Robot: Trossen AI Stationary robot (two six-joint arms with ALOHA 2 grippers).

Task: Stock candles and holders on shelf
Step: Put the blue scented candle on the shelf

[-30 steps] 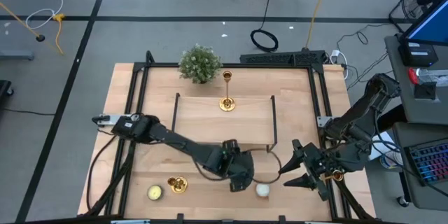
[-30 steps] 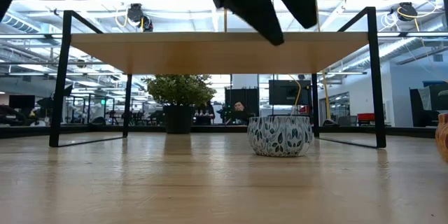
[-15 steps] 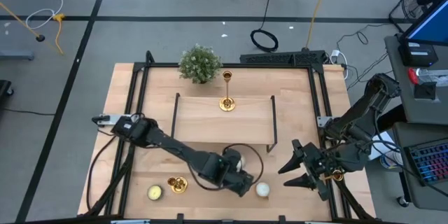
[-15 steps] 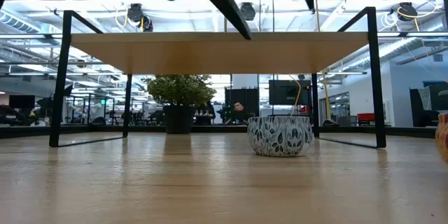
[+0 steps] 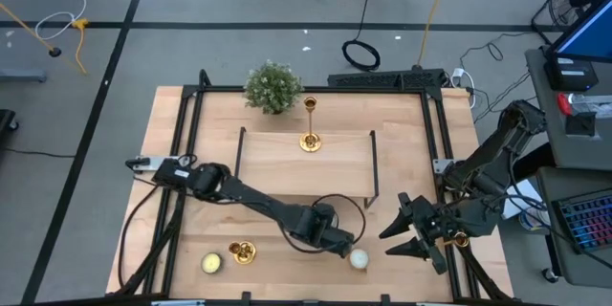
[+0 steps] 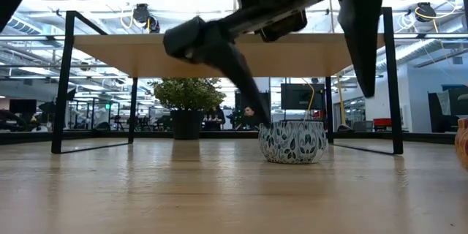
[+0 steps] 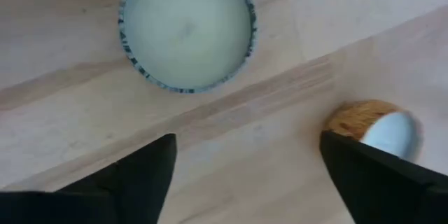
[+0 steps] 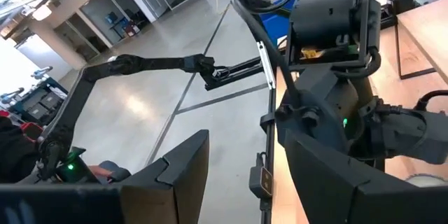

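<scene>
Here your left gripper (image 5: 337, 246), fingers spread apart, hovers over a pale round candle in a patterned cup (image 7: 187, 29) just in front of the shelf. Your right gripper (image 5: 400, 232), fingers apart and empty, waits at the near right.

Three candles (image 5: 359, 259), three holders (image 5: 310, 141), one plant (image 5: 273, 87) (bushy).

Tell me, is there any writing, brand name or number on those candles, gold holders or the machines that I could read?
None can be read in any view.
Candle by the left gripper: a dark leafy pattern on its rim, no words.
Holder on the shelf: plain gold.
Screen beside the table: too small to read.
</scene>
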